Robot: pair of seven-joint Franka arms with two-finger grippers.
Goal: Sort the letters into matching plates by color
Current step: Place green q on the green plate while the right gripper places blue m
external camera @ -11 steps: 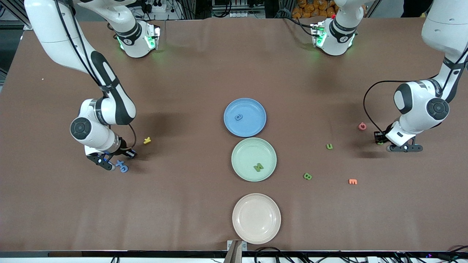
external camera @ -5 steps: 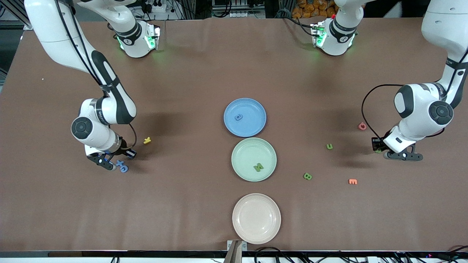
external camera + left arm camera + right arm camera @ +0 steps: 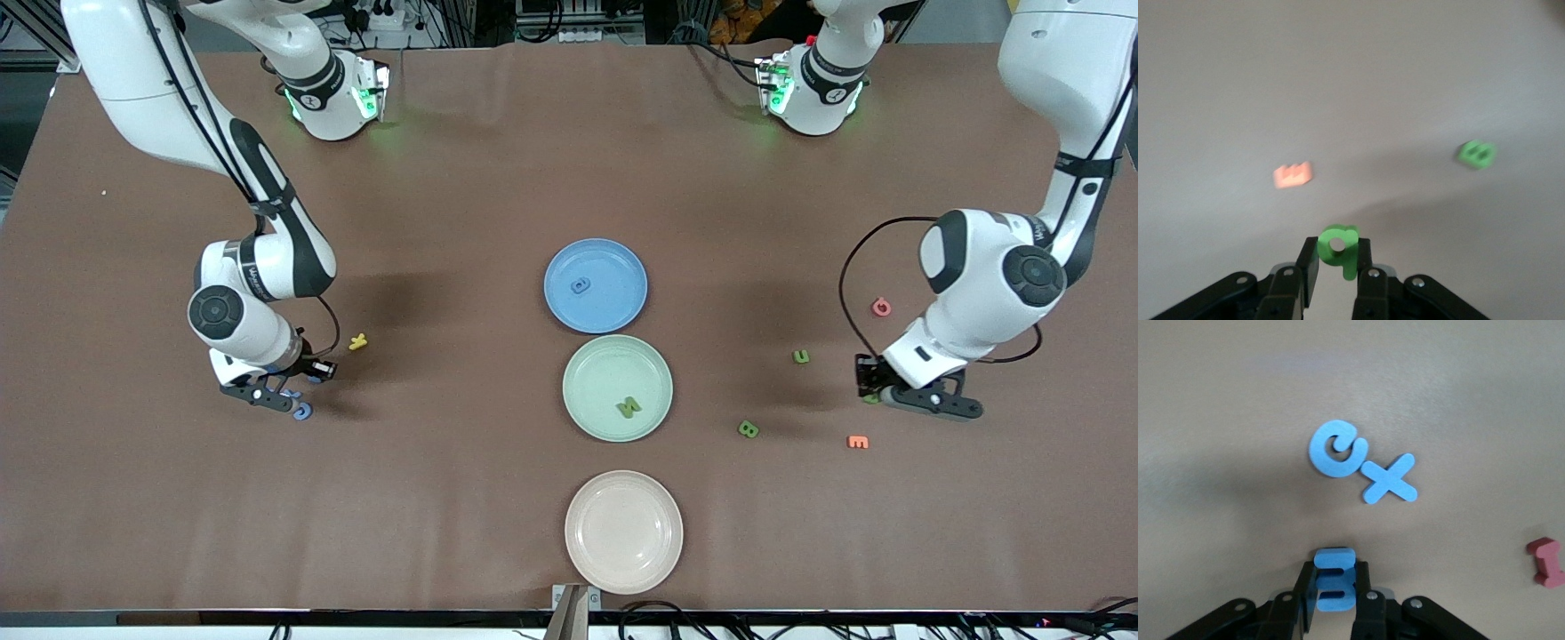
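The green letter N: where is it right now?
In the front view, the chunky green letter N lies in the pale mint green plate, between the blue plate and the beige-pink plate.

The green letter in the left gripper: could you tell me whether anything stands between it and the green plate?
Nothing blocks the way. The left gripper is shut on the green letter, held above the table. Between it and the green plate only small letters lie flat on the cloth: a green B and a green U.

plate [image 3: 596, 285] farther | plate [image 3: 617, 388] between | plate [image 3: 623, 532] nearest
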